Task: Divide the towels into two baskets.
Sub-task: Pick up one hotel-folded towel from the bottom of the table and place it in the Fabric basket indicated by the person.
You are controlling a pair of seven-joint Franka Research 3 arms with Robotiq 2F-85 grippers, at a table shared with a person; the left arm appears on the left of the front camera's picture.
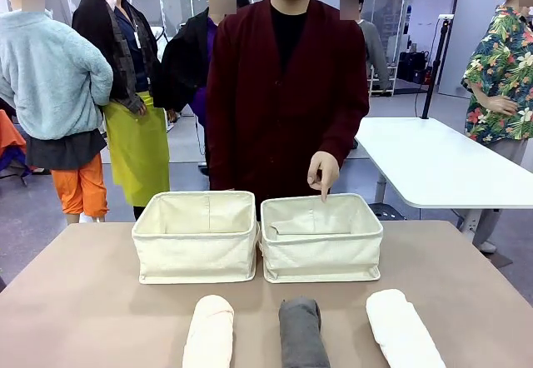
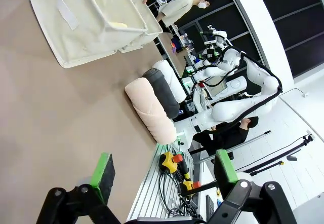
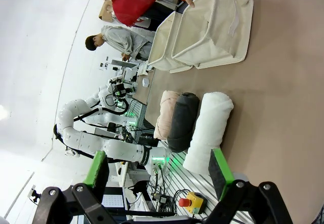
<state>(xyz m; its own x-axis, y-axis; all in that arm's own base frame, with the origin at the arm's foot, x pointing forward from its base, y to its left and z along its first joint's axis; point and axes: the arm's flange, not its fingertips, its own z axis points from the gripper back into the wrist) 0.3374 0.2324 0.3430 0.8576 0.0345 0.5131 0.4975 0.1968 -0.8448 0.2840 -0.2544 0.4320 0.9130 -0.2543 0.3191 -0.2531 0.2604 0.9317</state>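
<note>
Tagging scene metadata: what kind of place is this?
Probably a robotics lab or data-collection hall: an emergency-stop box and cables beside the table, a white workbench and black equipment stand behind.

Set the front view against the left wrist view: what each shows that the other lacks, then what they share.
Front view adds the person's dark red jacket and a white table. Left wrist view adds the left gripper, open, and yellow boxes with red buttons. Shared: the left basket, the right basket, the cream towel, dark grey towel and white towel on the brown table, and the person's hand.
</note>
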